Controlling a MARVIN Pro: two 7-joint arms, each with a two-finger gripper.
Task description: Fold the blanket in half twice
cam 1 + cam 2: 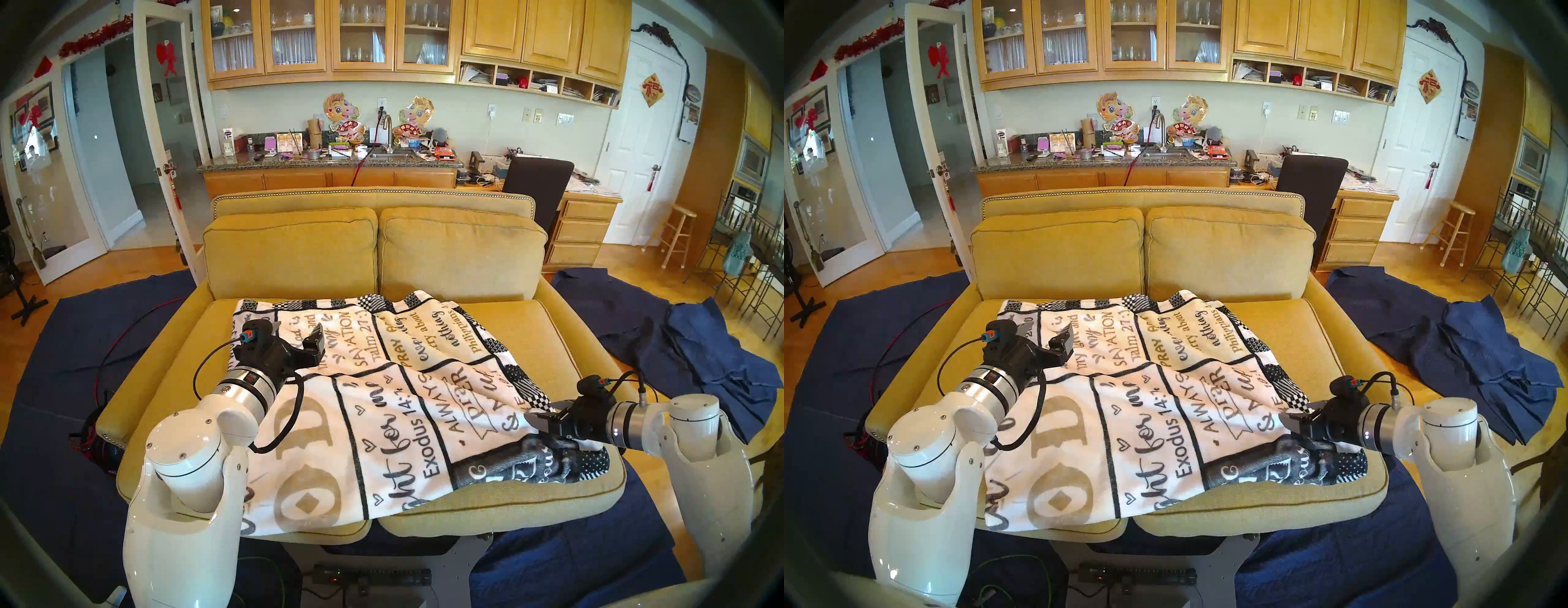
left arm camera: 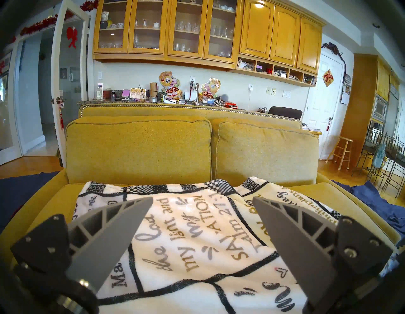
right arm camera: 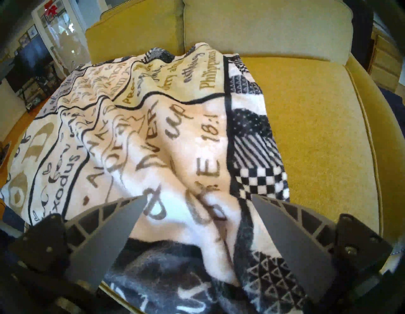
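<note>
Yellow sofa (image 1: 530,335) fills mid-frame, and on its seat the blanket (image 1: 382,403) runs lengthwise from upper centre to lower left. We judge the right gripper (image 1: 538,418) nearer the work: its wide, empty jaws sit over the rumpled lower-right corner. Our left gripper (image 1: 297,337) hovers upper left, jaws wide, empty.

Head pair high (wrists near blanket (image 2: 197,241))

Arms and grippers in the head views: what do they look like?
Both arms have glossy white rounded shells ending in silver metal wrist cuffs. The left gripper and right gripper are black-bodied with grey, ribbed, wedge-shaped fingers. Each carries a black looping cable on a teal-and-orange connector.
</note>
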